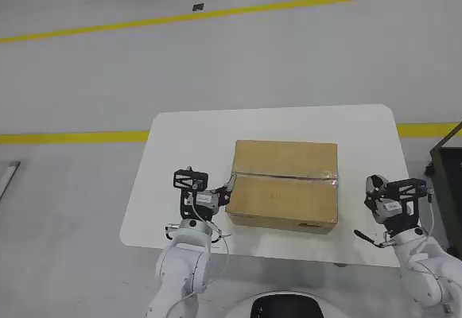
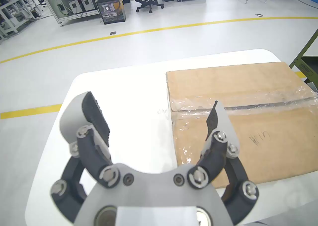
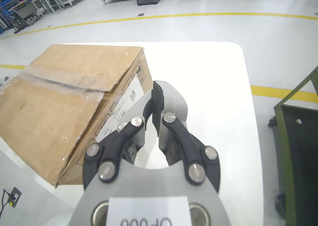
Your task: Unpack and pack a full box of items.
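Judging the opening of the box [image 1: 282, 187] as not yet begun: lying shut near the middle of the tabletop [image 1: 183, 143], flaps sealed with clear tape [image 2: 243, 106] along the seam. Hovering the left gripper [image 2: 154, 104] wide open and empty at the box end facing the tabletop's left edge, one finger over the seam's end. Holding the right gripper [image 3: 156, 97] almost shut, grasping nothing, just beside the opposite end. Likely paying to pinch the wrinkled tape there, peeling low along the seam, bracing the box against sliding.
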You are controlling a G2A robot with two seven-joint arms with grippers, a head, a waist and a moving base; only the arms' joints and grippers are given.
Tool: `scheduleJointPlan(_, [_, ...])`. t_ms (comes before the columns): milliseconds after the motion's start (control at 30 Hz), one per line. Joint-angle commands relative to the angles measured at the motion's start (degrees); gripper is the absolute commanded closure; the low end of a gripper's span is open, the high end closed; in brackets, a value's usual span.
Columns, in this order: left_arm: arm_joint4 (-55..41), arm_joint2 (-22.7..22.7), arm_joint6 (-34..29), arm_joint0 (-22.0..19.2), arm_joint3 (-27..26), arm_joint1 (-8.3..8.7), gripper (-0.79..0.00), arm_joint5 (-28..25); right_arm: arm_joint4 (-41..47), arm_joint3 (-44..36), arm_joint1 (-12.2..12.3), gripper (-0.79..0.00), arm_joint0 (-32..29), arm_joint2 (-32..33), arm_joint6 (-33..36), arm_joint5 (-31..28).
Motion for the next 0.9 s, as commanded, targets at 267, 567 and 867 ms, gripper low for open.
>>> scheduleJointPlan(267, [0.00,0.00,0.00,0.00,0.00,0.00,-0.785,0.00,-0.26,0.49,0.08,0.000,0.10,-0.30,0.33,-0.24])
scheduleJointPlan(567, [0.00,0.00,0.00,0.00,0.00,0.00,-0.785,0.00,-0.53,0.91,0.10,0.000,0.32,-0.96,1.73,-0.20])
scheduleJointPlan(867, [0.00,0.00,0.00,0.00,0.00,0.00,-0.785,0.00,0.99,4.24,-0.12,0.000,2.94,-4.51,4.10,-0.57])
